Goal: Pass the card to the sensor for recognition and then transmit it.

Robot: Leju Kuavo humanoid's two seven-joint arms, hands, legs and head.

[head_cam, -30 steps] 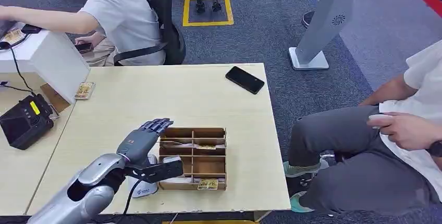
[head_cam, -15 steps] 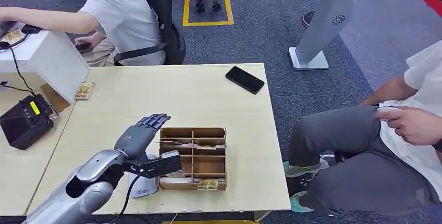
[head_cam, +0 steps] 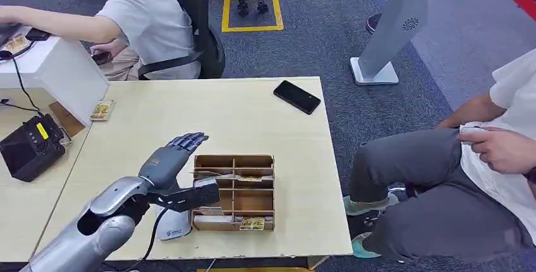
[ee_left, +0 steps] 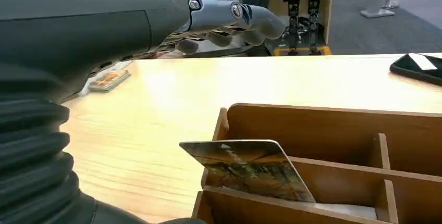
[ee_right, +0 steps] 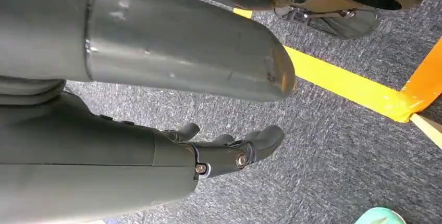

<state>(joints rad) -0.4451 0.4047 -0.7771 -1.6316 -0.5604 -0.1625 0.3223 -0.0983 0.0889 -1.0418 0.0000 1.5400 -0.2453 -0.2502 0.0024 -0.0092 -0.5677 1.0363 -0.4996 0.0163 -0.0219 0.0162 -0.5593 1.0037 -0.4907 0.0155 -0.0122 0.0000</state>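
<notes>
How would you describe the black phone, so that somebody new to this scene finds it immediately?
Start at the light wooden table. Go to its far right corner, away from the wooden divided box. The flat black rectangular phone lies there alone, the only dark thing on that side.

Left hand (head_cam: pixel 169 161) above the table (head_cam: pixel 221 117), at the left edge of the wooden divided tray (head_cam: pixel 234 191); fingers extended and apart, wrist camera mount reaching over the tray's left compartments, nothing gripped. Small white device (head_cam: pixel 173 224), cabled, on the table under the wrist, touching the tray's left side. Cards in the tray: one (head_cam: pixel 251 223) in the near-row compartment, one (head_cam: pixel 250 178) further back. Black phone (head_cam: pixel 297 97) near the far right edge. Another card (head_cam: pixel 102 109) at far left, beside a white box (head_cam: pixel 54 73). Black controller (head_cam: pixel 28 148) on the adjoining table. Two people seated nearby.
</notes>
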